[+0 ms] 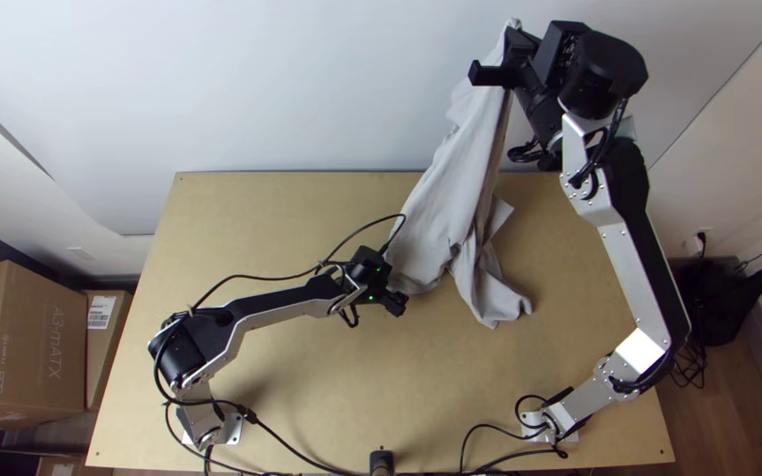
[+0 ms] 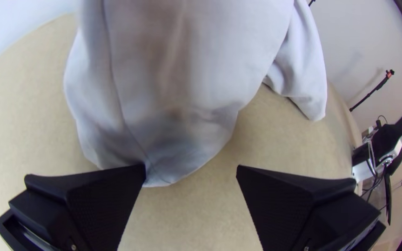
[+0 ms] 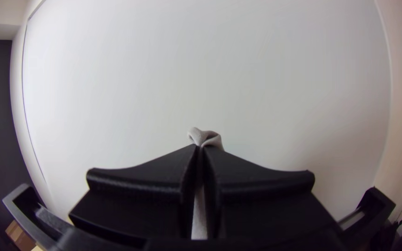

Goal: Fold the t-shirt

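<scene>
Shirt pinched up high in right gripper, probably to shake out creases, left gripper spread wide near bottom edge, maybe for second grab

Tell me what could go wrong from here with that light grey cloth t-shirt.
The black right gripper pinches just a narrow bunch of the t-shirt, so its hanging weight might slip free. The open black left gripper has only a low edge near one finger, so closing there could miss the cloth.

Top looks down on table, left wrist shares it closer, right faces wall.
</scene>
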`<state>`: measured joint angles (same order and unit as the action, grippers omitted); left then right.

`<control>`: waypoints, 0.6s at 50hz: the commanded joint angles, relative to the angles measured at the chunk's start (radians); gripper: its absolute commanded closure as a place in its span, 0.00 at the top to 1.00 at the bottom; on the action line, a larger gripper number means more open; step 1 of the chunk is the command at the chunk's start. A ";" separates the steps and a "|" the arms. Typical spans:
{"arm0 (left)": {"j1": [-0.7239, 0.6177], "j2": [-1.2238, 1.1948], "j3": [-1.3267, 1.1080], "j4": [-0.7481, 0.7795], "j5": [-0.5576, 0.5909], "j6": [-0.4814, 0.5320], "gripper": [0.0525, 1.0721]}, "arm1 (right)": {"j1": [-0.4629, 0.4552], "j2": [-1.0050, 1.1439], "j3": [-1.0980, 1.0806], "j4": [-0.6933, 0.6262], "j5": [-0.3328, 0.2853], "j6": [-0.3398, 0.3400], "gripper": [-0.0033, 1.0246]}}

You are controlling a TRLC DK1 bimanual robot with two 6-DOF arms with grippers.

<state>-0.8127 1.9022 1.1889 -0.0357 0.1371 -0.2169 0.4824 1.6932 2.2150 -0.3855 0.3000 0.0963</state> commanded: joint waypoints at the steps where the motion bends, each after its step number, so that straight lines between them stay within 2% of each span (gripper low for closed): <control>1: -0.008 0.058 0.038 0.000 -0.017 -0.004 0.92 | 0.004 -0.073 0.015 0.013 0.014 -0.006 0.02; 4: -0.008 0.081 0.055 -0.004 -0.019 -0.009 0.82 | 0.005 -0.089 0.005 0.011 0.014 -0.006 0.02; 5: -0.008 0.087 0.057 0.003 -0.021 -0.010 0.75 | 0.005 -0.095 0.000 0.011 0.014 -0.006 0.02; 6: -0.008 0.090 0.060 0.008 -0.021 -0.018 0.67 | 0.005 -0.099 -0.005 0.010 0.014 -0.006 0.02; 9: -0.002 0.097 0.072 0.025 -0.022 -0.038 0.30 | 0.005 -0.113 -0.008 -0.003 0.014 -0.003 0.02; 13: 0.004 0.098 0.072 0.043 -0.022 -0.045 0.02 | 0.004 -0.135 -0.020 -0.012 0.016 0.000 0.02; 20: 0.020 0.072 0.052 0.013 -0.022 -0.033 0.03 | -0.021 -0.175 -0.052 -0.012 0.018 0.000 0.02; 30: 0.109 -0.157 -0.015 -0.098 -0.022 -0.036 0.02 | -0.114 -0.250 -0.161 -0.013 0.018 0.020 0.02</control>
<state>-0.7597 1.8927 1.2114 -0.0898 0.1158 -0.2359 0.4160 1.5101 2.0998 -0.4206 0.3035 0.0975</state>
